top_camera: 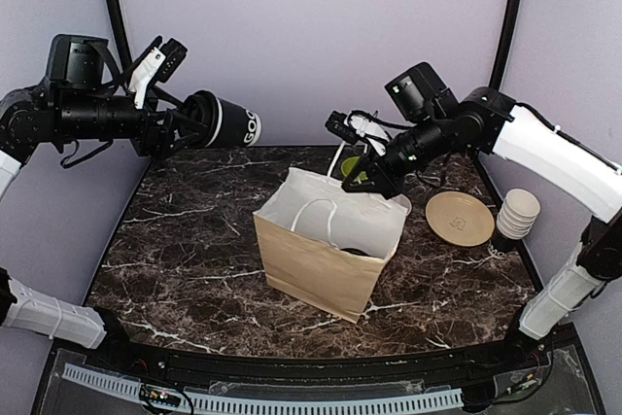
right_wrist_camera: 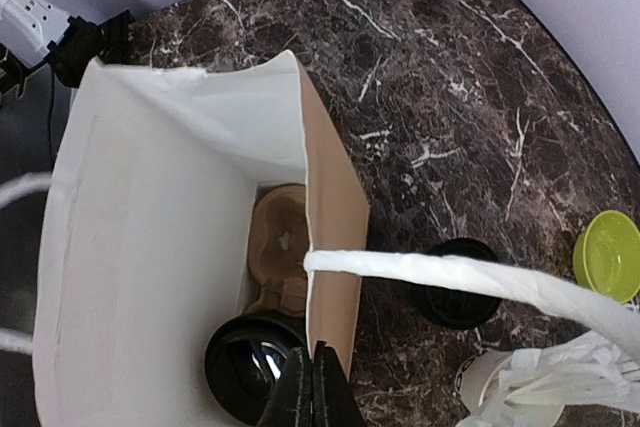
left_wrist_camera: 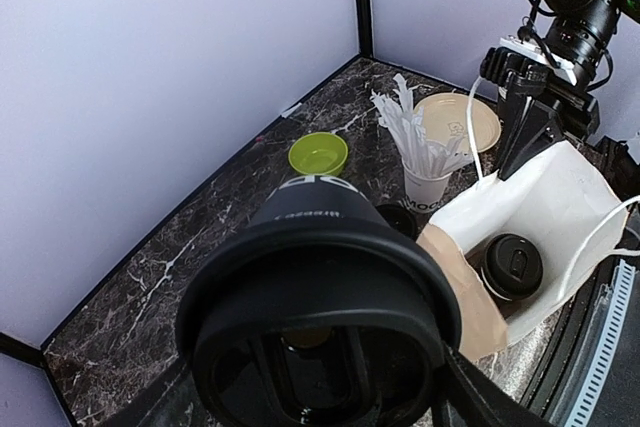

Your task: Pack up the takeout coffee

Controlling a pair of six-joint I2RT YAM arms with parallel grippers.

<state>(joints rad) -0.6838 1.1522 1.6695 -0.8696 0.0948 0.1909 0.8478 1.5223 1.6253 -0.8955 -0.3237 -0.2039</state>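
One takeout coffee (top_camera: 222, 123) hangs on its side high above the rear left of the table (top_camera: 175, 240). The left end effector (top_camera: 194, 121) is clamped around its lid end, and its base points toward the paper bag (top_camera: 321, 259). A second lidded coffee (right_wrist_camera: 245, 367) stands in the cardboard carrier (right_wrist_camera: 280, 237) at the bag's bottom. The right end effector (right_wrist_camera: 315, 387) is closed on the bag's far rim, apparently holding the mouth open.

To do this step well, the left arm should bring the cup over the mouth, turn the wrist down so the base leads, and only then descend. Aim for the carrier's free slot beside the seated cup. Pass clear of the white handle (right_wrist_camera: 450, 275) and the rim, since a nudge could fold the paper or tip the bag. Let go only once the cup sits.
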